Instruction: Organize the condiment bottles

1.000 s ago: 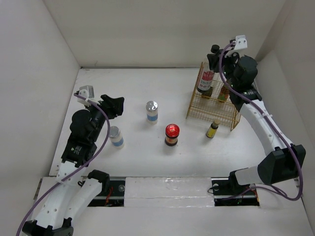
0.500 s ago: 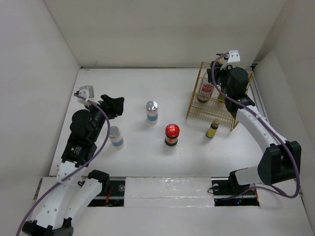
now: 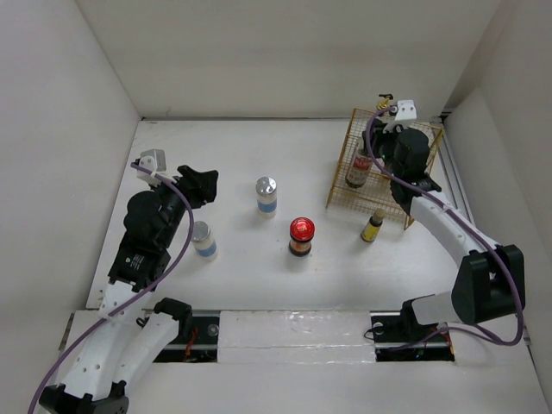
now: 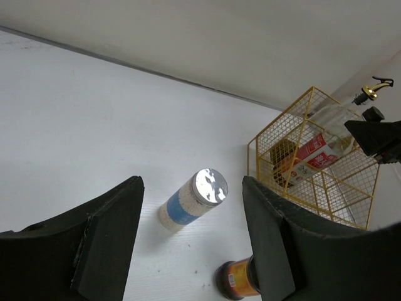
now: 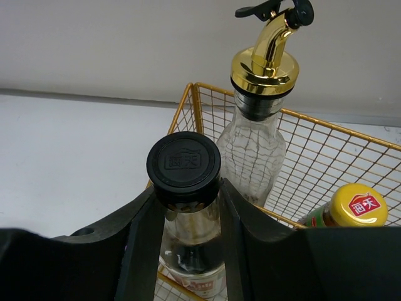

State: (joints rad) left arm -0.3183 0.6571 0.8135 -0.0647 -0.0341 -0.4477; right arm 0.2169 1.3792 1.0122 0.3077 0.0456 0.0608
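Note:
My right gripper [image 3: 369, 148] is shut on the neck of the red-labelled black-capped bottle [image 3: 356, 169] and holds it upright inside the gold wire basket [image 3: 392, 205]. In the right wrist view the fingers [image 5: 143, 232] flank the neck below the black cap [image 5: 183, 165]. The clear pump-top bottle [image 5: 258, 135] and the green gold-capped bottle [image 5: 354, 209] stand behind it in the basket. My left gripper [image 3: 203, 182] is open and empty. Two silver-lidded blue-labelled bottles [image 3: 266, 195] [image 3: 203, 239], the red-lidded dark jar [image 3: 301, 235] and the small yellow bottle [image 3: 373, 226] stand on the table.
White walls enclose the table on the left, back and right. The basket stands at the back right corner. In the left wrist view one silver-lidded bottle [image 4: 191, 199] sits between my open fingers' line of sight, the dark jar [image 4: 238, 280] lower down.
My right gripper has come down with the red-labelled bottle, which now sits lower inside the basket. The left arm has barely moved.

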